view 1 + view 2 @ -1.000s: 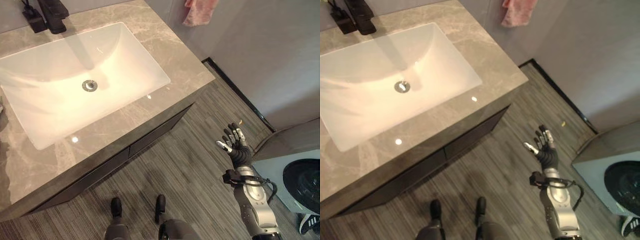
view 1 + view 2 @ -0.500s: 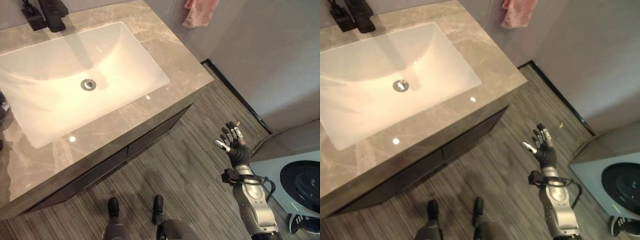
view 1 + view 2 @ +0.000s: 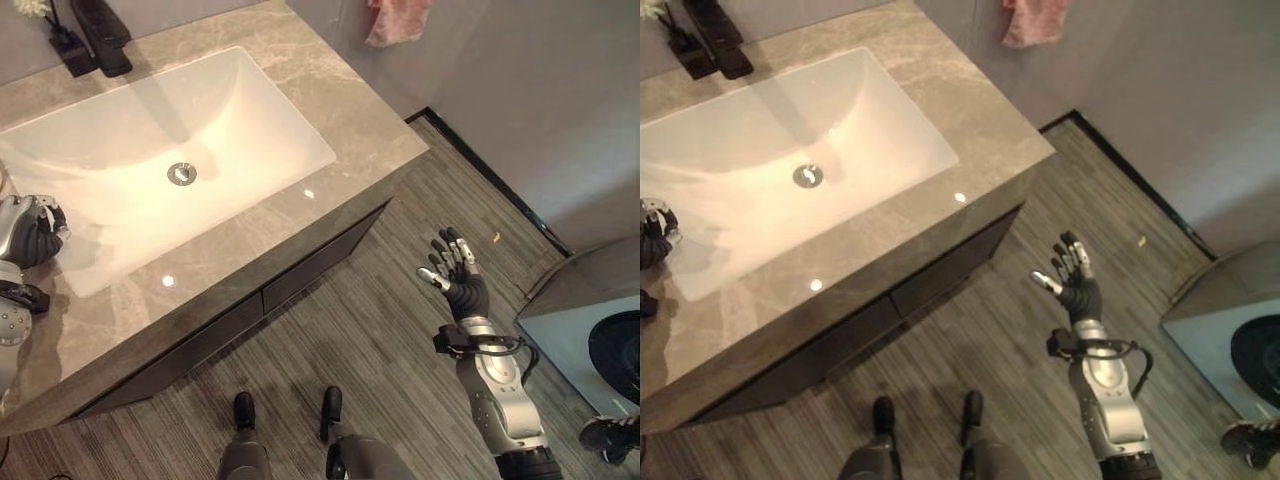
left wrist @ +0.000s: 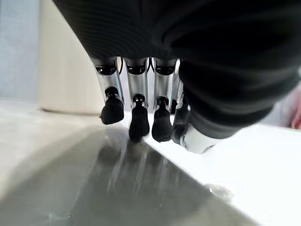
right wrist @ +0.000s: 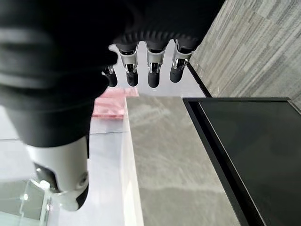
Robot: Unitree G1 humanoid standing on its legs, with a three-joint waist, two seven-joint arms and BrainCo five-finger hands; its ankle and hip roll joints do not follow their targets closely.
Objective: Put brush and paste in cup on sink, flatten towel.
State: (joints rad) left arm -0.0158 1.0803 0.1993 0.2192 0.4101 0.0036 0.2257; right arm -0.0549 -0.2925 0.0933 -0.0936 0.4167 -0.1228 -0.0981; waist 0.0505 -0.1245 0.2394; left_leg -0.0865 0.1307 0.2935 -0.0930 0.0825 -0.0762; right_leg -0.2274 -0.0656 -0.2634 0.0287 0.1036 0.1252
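Pink towel (image 3: 400,20) hangs on the wall past the counter's far right corner, long axis vertical, clear of the counter edge. White sink basin (image 3: 250,100) sits in the grey marble counter (image 3: 360,120), black faucet (image 3: 100,35) at its far rim. Left hand (image 3: 30,230) over the basin's left edge, fingers curled, empty. Right hand (image 3: 455,275) above open floor, well apart from the counter, fingers spread, empty.

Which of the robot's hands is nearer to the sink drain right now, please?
The left. The left hand is over the basin's edge, to the robot's left of the drain. The right hand hangs open above the floor, beyond the counter's front corner.
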